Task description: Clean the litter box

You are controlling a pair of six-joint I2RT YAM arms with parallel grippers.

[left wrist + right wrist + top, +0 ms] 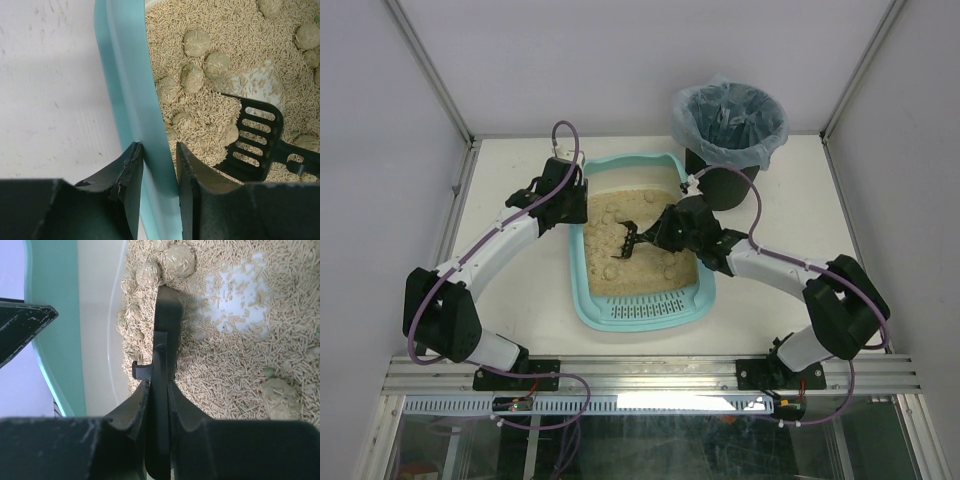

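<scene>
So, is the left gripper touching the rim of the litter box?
Touching. The left wrist view shows both fingers of the left gripper pressed against the litter box rim, one on each side.

You see the litter box (576, 280) lying flat on the table (520, 300), near its middle, long side running near to far. It is a light teal, rounded-rectangular tray with a raised rim (135, 100) and a slotted strip (645, 310) across its near end. Beige pellet litter (620, 270) covers the inside. Round clumps (196, 42) gather mostly along the left wall, and one bare patch (235, 285) shows the pale floor.
</scene>
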